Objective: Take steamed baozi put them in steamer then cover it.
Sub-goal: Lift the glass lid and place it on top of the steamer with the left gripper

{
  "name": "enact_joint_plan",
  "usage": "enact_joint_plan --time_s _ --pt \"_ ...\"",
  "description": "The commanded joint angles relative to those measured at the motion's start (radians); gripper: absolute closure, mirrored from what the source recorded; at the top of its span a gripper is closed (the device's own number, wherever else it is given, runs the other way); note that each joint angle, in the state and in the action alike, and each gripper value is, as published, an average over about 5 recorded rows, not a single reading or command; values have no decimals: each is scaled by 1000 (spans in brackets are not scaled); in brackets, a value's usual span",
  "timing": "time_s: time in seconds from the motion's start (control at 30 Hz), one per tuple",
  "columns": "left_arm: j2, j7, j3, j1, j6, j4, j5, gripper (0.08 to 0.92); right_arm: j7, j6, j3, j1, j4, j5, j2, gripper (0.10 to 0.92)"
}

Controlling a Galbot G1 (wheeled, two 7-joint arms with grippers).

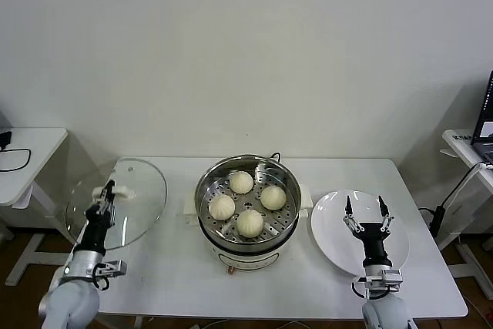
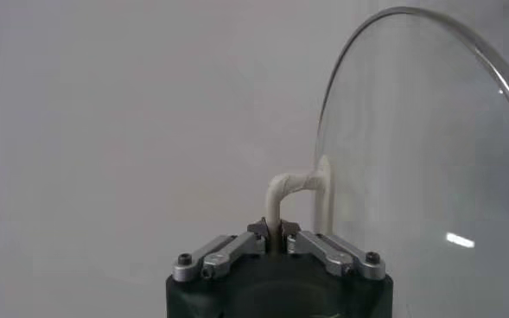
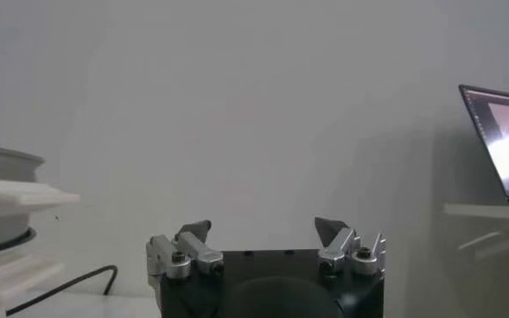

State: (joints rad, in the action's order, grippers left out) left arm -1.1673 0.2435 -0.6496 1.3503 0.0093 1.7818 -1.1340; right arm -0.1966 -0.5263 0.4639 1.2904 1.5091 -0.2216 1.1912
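Table (image 1: pixel 177 283) in white carries the whole scene, with the steamer (image 1: pixel 206 190) standing at its centre, a shiny steel pot on a cream base. To the robot's left the cover (image 1: pixel 142 190) hangs tilted over the table's left end, well apart from the pot and not yet on it. To the right lies an empty plate (image 1: pixel 327 229). Four baozi (image 1: pixel 241 182) already sit on the perforated tray inside the steamer, close together and none stacked, so only the covering step appears to remain.

The left gripper (image 1: pixel 105 196) is clamped on the cover's cream handle (image 2: pixel 290 186); the left wrist view shows its fingertips pinched on the handle's bar, with the glass disc standing on edge beside them. The right gripper (image 1: pixel 365 209) hovers over the plate with its fingers spread and nothing between them.

The cover looks rigid, fairly heavy for its thin grip, and breakable: glass in a metal rim, smooth enough to slip if taken by the edge. The handle is the sensible hold, since it lies at the centre of the disc, though a narrow pinch there probably lets the disc swing. It likely needs levelling before it meets the pot's rim. The baozi look soft and light, easily dented by a hard squeeze.
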Motion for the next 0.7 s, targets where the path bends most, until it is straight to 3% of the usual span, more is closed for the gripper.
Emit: enact_joint_plan --time_s 0.03,0.27,0.43,0.7 --pt "24 -156 130 10 219 499 33 815 -5 2 3 0 4 2 3 203" --pt "-9 -294 503 -108 450 579 -30 815 -7 5 6 -5 -8 9 15 203" --pt "-49 -375 699 -206 555 501 -111 815 -9 3 10 -17 -27 14 30 203" --pt "-116 -501 846 -326 647 355 -246 815 -10 0 16 -34 -58 25 44 203"
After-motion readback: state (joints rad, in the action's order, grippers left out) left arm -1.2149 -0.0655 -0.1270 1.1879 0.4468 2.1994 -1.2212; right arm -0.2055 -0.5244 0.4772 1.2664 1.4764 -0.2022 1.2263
